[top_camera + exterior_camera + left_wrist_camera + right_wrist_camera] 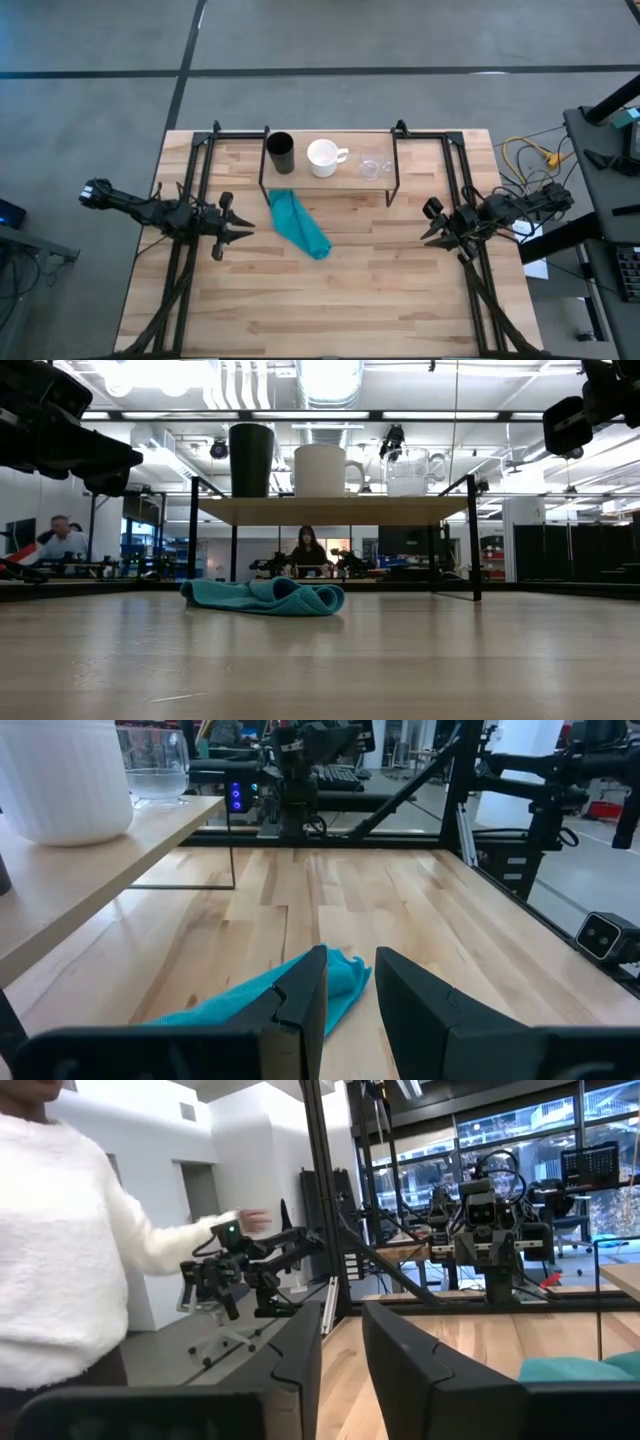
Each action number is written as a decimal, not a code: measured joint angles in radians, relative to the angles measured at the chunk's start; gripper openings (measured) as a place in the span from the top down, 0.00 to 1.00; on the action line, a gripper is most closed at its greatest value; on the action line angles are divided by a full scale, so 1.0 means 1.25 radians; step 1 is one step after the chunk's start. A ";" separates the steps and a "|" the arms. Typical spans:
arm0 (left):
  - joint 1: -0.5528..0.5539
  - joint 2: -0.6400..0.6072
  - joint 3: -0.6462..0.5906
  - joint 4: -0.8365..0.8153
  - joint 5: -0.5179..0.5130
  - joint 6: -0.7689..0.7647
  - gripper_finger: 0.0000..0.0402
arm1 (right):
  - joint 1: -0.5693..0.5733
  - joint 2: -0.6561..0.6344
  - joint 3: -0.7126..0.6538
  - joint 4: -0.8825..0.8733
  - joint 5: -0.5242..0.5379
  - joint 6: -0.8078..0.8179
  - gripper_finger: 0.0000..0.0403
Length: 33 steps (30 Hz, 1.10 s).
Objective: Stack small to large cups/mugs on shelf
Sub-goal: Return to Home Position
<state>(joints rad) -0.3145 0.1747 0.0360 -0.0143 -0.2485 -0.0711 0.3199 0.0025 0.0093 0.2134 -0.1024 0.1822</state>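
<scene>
The black cup [279, 152], the white handled mug [325, 157] and the small clear glass cup [373, 163] stand upright in a row on the shelf [345, 180] at the table's far side. The low view shows them side by side: black cup [251, 460], mug [322, 470], glass [410, 472]. My left gripper [240, 228] is open and empty, left of the teal cloth [298, 224]. My right gripper [430, 230] is open and empty at the right, below the shelf's right leg.
The teal cloth lies crumpled on the tabletop in front of the shelf, just ahead of my left fingers [300, 990]. Black frame rails [190, 190] run along both table sides. A person in a white sweater [60, 1250] stands beyond the table in the right wrist view.
</scene>
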 joint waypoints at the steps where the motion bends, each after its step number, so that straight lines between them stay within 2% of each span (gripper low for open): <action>1: 0.000 0.000 0.000 0.000 0.000 0.000 0.81 | 0.000 0.000 0.000 0.000 0.000 0.000 0.82; 12: 0.000 -0.009 0.000 0.003 -0.002 0.000 0.81 | 0.000 0.000 0.000 0.000 0.000 0.000 0.81; 24: 0.000 -0.088 -0.001 0.005 -0.002 0.000 0.81 | 0.000 0.000 0.000 0.000 0.000 0.000 0.83; 33: 0.000 -0.084 -0.001 0.005 -0.002 0.000 0.81 | 0.000 0.000 0.000 0.000 0.000 0.000 0.81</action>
<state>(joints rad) -0.3149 0.0691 0.0345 -0.0082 -0.2508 -0.0708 0.3200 0.0025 0.0097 0.2138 -0.1026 0.1825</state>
